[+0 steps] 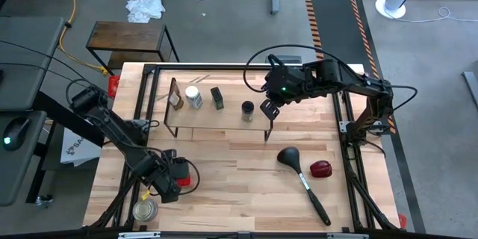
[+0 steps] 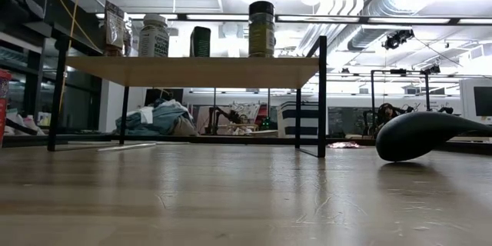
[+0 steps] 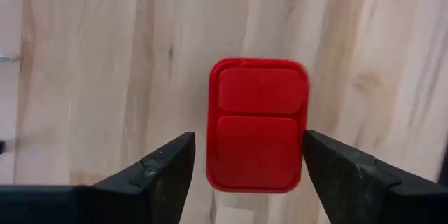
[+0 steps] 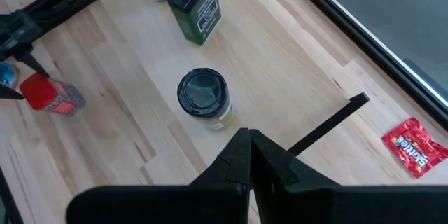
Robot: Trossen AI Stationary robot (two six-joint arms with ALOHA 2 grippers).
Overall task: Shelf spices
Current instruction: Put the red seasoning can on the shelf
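Observation:
The shelf [image 1: 216, 122] stands mid-table with the brown bottle [image 1: 175, 98], the white-capped jar [image 1: 193, 97], the black box [image 1: 217, 98] and the dark-lidded jar [image 1: 247, 110] upright on its top. The red tin [image 3: 257, 124] stands on the table near the near left corner. My left gripper [image 3: 248, 171] is open above it, pointing down, with one finger on each side of the tin. My right gripper [image 4: 249, 150] is shut and hovers over the shelf's right end, just beside the dark-lidded jar [image 4: 203, 94]. My left gripper comes from above with its fingers beside the red tin's two long sides. A gap shows at one finger [image 3: 171, 171]. The other finger [image 3: 329, 164] lines up with the tin's edge [image 3: 302, 133], and I cannot tell whether it touches.
A can with a metal lid [image 1: 144, 210] stands at the near left corner. A black ladle [image 1: 302, 172] and a flat red packet [image 1: 320, 169] lie to the right, near the shelf's front. Bare wood lies in front of the shelf [image 2: 192, 69].

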